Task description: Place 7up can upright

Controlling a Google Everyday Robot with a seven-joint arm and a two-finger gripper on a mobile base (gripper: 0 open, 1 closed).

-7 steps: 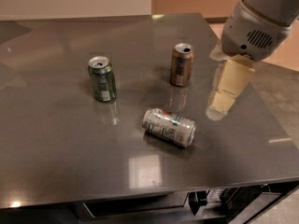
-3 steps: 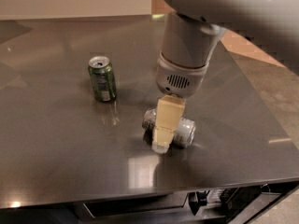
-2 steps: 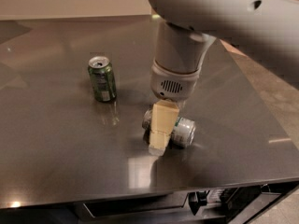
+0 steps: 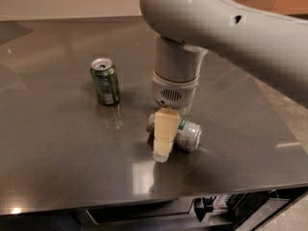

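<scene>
The 7up can [image 4: 189, 133] is silver-white with green patches. It lies on its side on the dark table [image 4: 53, 148], near the front and right of centre. My gripper [image 4: 162, 146] points down right over the can's left half, with its cream tip low in front of the can. The gripper covers the can's left half. The grey arm comes in from the upper right.
A dark green can [image 4: 105, 81] stands upright to the left of the arm. The table's front edge [image 4: 144, 201] runs close below the lying can. The arm hides the table area behind it.
The arm has swung from the right side of the table to above the lying can and come down onto it. The brown-orange can seen earlier is now hidden behind the arm.
</scene>
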